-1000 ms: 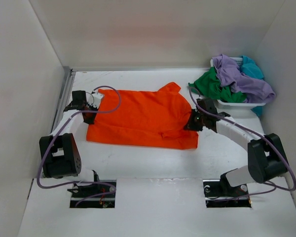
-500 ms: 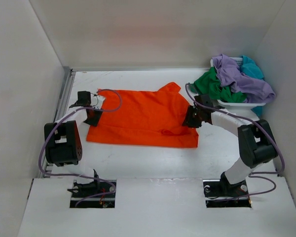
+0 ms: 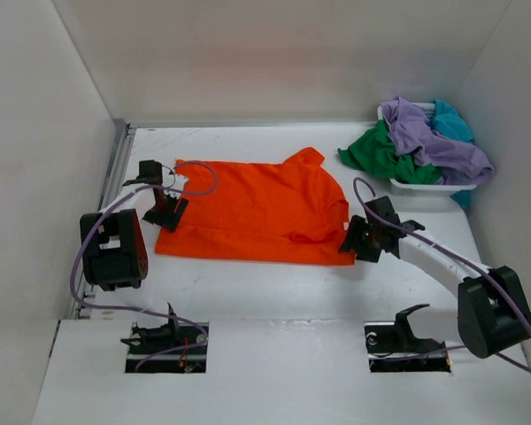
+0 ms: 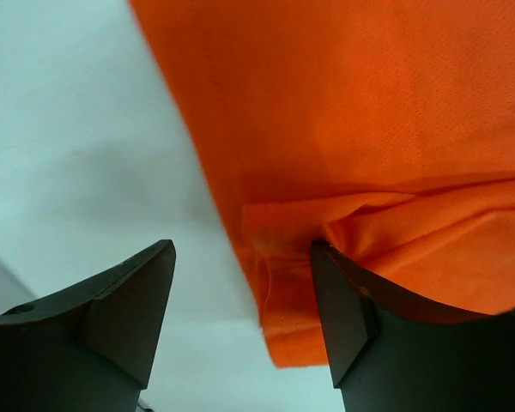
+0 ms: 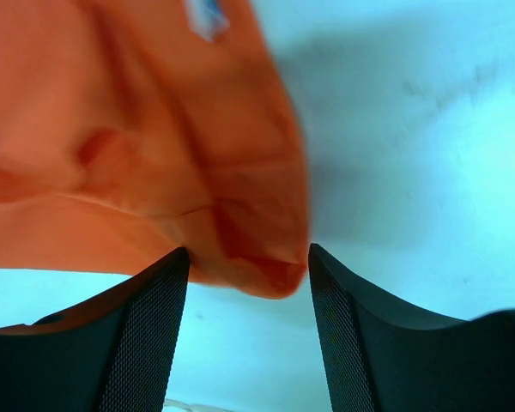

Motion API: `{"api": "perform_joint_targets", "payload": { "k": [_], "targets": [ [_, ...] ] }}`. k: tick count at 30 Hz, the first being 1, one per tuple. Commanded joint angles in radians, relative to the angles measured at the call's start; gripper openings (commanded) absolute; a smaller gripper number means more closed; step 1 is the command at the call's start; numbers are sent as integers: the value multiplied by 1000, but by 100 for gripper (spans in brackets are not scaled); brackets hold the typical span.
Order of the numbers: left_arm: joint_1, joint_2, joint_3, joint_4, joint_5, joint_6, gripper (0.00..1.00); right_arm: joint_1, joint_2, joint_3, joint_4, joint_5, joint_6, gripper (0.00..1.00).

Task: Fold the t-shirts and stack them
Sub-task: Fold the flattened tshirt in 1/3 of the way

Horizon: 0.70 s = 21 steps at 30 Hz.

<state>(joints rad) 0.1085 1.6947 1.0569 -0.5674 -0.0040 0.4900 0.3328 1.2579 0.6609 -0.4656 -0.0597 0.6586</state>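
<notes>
The orange t-shirt [image 3: 252, 212] is laid on the bench [image 3: 248, 292] — left pincer [image 3: 172, 215] and right pincer [image 3: 351, 243] held wide at its corners.

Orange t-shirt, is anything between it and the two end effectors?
Nothing visible. The left end effector and the right end effector both stand open right at the edges of the orange t-shirt; the basket of other shirts sits far off to the right.

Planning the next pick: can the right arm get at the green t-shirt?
Probably yes: the green t-shirt drapes over the basket's left side, uncovered there, with only bare table between it and the right gripper.
</notes>
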Motion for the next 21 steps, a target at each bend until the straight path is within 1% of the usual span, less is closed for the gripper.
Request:
{"api": "perform_joint_targets", "payload": {
  "k": [1,4,5,9,10,11,12,14,15,18,21],
  "targets": [
    [-2,72,41,-49,22,-22,62,8,12,-63,63,-41,98,63],
    [-6,98,48,-55,33,-37,58,8,63,-81,122,-69,119,60],
    [-11,109,46,-60,38,-42,54,7,70,-83,127,-72,119,58],
    [-17,115,15,-72,53,-44,26,4,74,-86,127,-91,121,30],
    [-17,114,6,-78,56,-42,15,-1,64,-93,122,-98,121,20],
    [-13,108,-3,-83,58,-41,8,-5,51,-99,114,-103,122,12],
    [-5,96,-12,-89,58,-38,4,-7,37,-104,102,-104,124,7],
    [19,56,-32,-109,58,-30,0,-4,-4,-115,62,-106,133,1],
    [53,-25,-64,-173,49,-15,0,5,-82,-136,-21,-107,166,0],
    [56,-99,-106,-221,33,-1,0,25,-162,-171,-80,-104,208,1],
    [44,-156,-156,-259,-20,4,2,39,-216,-198,-113,-107,257,1]
  ]
}}
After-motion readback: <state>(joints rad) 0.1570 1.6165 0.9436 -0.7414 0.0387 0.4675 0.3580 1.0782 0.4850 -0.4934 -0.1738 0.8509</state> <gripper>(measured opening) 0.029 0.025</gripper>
